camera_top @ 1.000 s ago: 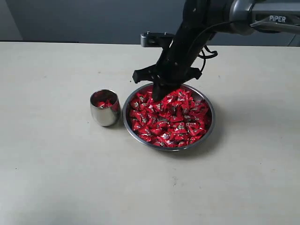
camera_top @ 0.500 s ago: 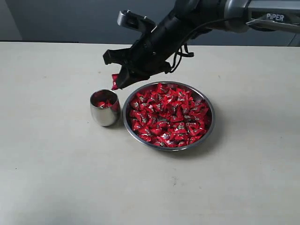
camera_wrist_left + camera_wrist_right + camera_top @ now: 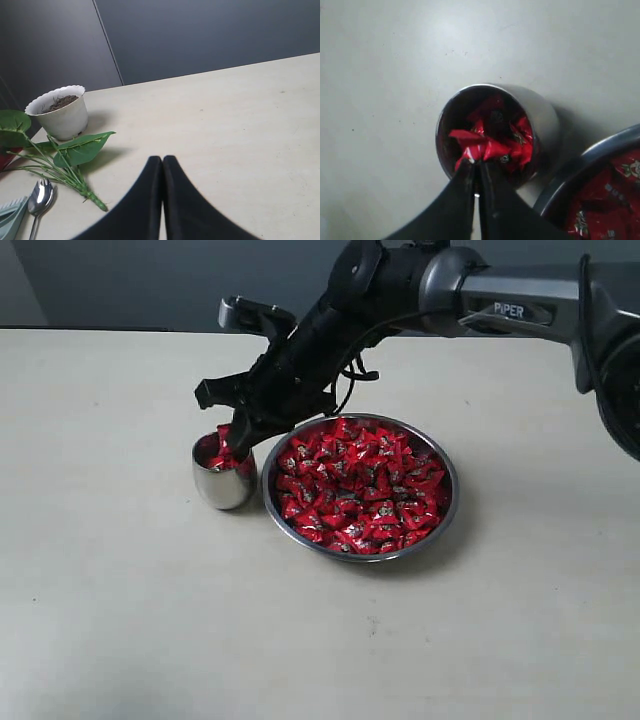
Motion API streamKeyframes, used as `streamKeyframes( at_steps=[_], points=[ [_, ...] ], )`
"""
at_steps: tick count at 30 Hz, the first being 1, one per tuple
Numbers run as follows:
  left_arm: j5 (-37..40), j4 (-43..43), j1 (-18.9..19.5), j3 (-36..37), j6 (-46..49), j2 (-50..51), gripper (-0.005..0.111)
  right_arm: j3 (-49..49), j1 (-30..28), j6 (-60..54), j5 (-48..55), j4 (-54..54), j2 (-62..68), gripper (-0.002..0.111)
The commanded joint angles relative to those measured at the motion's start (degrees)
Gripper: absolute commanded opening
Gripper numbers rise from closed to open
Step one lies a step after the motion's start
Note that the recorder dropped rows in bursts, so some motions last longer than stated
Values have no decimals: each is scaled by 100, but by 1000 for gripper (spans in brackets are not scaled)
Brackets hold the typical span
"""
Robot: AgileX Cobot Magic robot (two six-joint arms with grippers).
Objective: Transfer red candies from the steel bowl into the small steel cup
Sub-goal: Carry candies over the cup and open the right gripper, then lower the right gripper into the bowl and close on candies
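Red candies (image 3: 360, 485) fill the steel bowl (image 3: 447, 502). My right claw (image 3: 236, 443) pinches one candy (image 3: 479, 148) just over the small steel cup (image 3: 222, 492) beside it, which holds several more. My left claw (image 3: 162, 164) is clenched, empty, above the tabletop (image 3: 250, 125).

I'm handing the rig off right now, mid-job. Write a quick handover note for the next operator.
Right gripper: shut on one red candy, poised over the mouth of the small steel cup.
Left gripper: shut, empty, over bare table away from the work.
Done: the cup already holds several candies.
Left: release this one, then keep going; the steel bowl beside the cup is heaped with red candies.
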Motion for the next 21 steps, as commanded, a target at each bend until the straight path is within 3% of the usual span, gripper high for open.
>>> streamKeyframes(
  at_steps=[1,4,6,14,21],
  points=[
    [-76,25,-16,8,-21,-22,0,-57,24,-41,61,-46,-5,20],
    [-76,25,-16,8,-21,-22,0,-146,13,-41,123,-84,-5,43],
    [-76,25,-16,8,-21,-22,0,-237,13,-18,171,-149,-17,49],
    [-76,25,-16,8,-21,-22,0,-646,-312,183,1053,-483,-193,49],
    [-76,25,-16,8,-21,-22,0,-646,-592,564,1579,-1648,-417,49]
  ],
)
